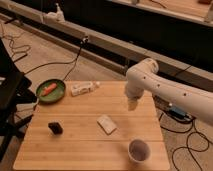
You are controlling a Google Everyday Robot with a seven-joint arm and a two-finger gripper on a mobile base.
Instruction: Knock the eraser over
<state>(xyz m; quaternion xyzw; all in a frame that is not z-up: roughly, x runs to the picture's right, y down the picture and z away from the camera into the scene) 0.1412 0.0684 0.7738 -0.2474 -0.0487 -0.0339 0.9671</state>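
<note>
The eraser [55,128] is a small black block standing on the left part of the wooden table [80,150]. My gripper [132,104] hangs at the end of the white arm [165,90] over the table's right side, well to the right of the eraser and apart from it. Nothing shows in the gripper.
A green plate [51,92] with an orange item sits at the table's far left corner. A white bottle [83,88] lies at the far edge. A flat white block [106,124] lies mid-table. A cup [138,149] stands near the front right. Cables run over the floor.
</note>
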